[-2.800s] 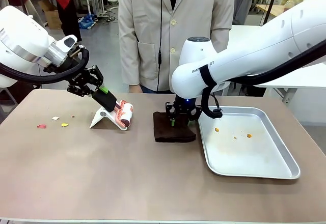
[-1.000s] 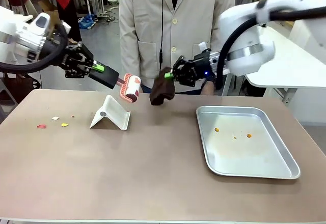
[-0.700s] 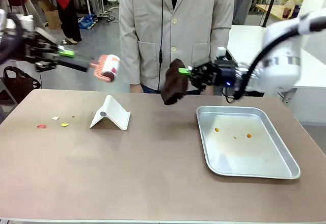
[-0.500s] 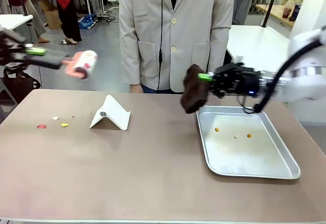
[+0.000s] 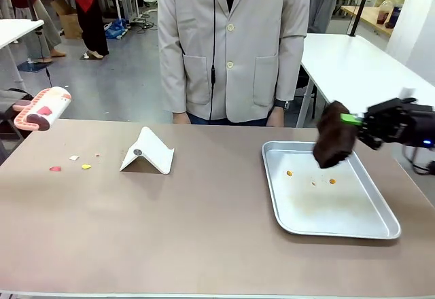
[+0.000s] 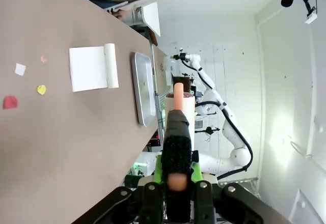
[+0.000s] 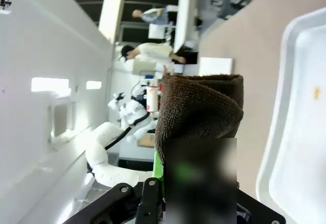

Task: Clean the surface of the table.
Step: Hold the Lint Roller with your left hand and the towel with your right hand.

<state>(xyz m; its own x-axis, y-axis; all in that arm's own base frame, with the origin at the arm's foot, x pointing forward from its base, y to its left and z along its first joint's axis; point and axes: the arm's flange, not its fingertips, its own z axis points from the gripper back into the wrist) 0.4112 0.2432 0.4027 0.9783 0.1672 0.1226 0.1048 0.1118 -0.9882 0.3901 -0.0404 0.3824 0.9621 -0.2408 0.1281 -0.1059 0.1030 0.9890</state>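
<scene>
Hanging over the tray's [image 5: 380, 225] far right corner, the right gripper [image 5: 358, 119] pinches a brown cloth [image 5: 333, 137] above the table [image 5: 170, 231]; a lint roller [image 5: 42, 107] hovers off its left edge. In the left wrist view, the left gripper [image 6: 176, 182] clamps the roller's handle. In the right wrist view, the cloth sits squeezed between the fingers.

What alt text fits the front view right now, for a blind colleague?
The right gripper holds a brown cloth in the air over the far right of a silver tray. At the left edge a pink roller hangs above the table, which bears coloured scraps and a white stand. A person stands opposite.
</scene>
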